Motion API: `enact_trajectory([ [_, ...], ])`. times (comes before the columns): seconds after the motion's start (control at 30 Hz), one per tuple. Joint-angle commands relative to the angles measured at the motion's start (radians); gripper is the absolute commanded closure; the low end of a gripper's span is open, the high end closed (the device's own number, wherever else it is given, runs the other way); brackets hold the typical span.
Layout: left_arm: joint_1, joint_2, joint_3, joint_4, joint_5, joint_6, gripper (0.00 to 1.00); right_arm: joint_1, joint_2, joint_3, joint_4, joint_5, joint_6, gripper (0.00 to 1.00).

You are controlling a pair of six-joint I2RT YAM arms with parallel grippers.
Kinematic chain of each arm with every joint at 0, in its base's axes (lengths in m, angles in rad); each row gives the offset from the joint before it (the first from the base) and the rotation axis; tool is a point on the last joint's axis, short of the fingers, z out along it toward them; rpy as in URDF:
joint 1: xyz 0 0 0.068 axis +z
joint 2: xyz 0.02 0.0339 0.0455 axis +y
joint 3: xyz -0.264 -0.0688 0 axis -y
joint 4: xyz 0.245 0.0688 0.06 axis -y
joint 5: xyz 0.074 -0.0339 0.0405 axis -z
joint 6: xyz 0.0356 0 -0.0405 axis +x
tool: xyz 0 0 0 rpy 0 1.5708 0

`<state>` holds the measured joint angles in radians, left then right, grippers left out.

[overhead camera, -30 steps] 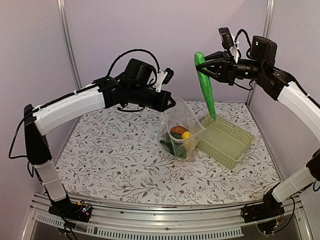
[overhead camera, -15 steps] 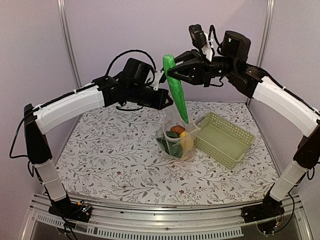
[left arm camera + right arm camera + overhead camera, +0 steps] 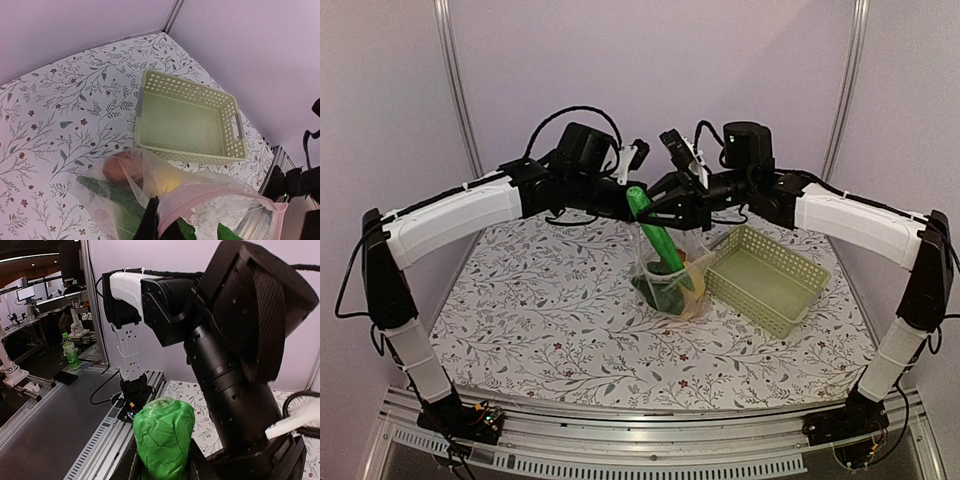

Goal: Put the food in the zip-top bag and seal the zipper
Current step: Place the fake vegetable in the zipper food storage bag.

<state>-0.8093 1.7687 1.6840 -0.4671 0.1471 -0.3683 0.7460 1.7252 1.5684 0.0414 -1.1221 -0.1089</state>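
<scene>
The clear zip-top bag (image 3: 672, 283) stands on the table, and my left gripper (image 3: 643, 214) is shut on its pale pink zipper (image 3: 215, 193) and holds the mouth up. Inside lie a reddish-brown round piece (image 3: 117, 168), a dark green cucumber (image 3: 100, 188) and something yellow (image 3: 168, 183). My right gripper (image 3: 658, 204) is shut on the upper part of the long leafy green vegetable (image 3: 654, 232), which hangs slanted with its lower end inside the bag's mouth. In the right wrist view the vegetable (image 3: 163, 437) fills the space between the fingers.
A pale green lattice basket (image 3: 790, 296) sits just right of the bag, nothing visible in it. The two wrists are close together above the bag; the left arm's black body (image 3: 240, 365) looms in the right wrist view. Walls enclose the table on the back and sides.
My right arm has swung left and down from above the basket, carrying the green vegetable to the bag and lowering its end inside. The left gripper has kept its hold on the bag.
</scene>
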Motion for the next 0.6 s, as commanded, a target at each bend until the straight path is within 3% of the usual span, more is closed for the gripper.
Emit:
enact_trajectory([
  [0.0, 0.025, -0.049, -0.033, 0.042, 0.009, -0.002, 1.0, 0.006, -0.107, -0.111, -0.081, 0.036, -0.136, 0.77],
  [0.1, 0.033, -0.059, -0.049, 0.055, 0.018, -0.001, 1.0, 0.003, -0.151, -0.141, -0.172, 0.069, -0.212, 0.62],
  [0.2, 0.037, -0.059, -0.052, 0.057, 0.028, 0.007, 1.0, -0.003, -0.181, -0.133, -0.244, 0.106, -0.244, 0.56],
  [0.43, 0.039, -0.053, -0.051, 0.071, 0.048, 0.017, 1.0, -0.005, -0.21, -0.009, -0.397, 0.234, -0.236, 0.56],
  [0.57, 0.037, -0.058, -0.046, 0.072, 0.054, 0.02, 1.0, 0.02, -0.213, 0.017, -0.523, 0.38, -0.353, 0.61],
])
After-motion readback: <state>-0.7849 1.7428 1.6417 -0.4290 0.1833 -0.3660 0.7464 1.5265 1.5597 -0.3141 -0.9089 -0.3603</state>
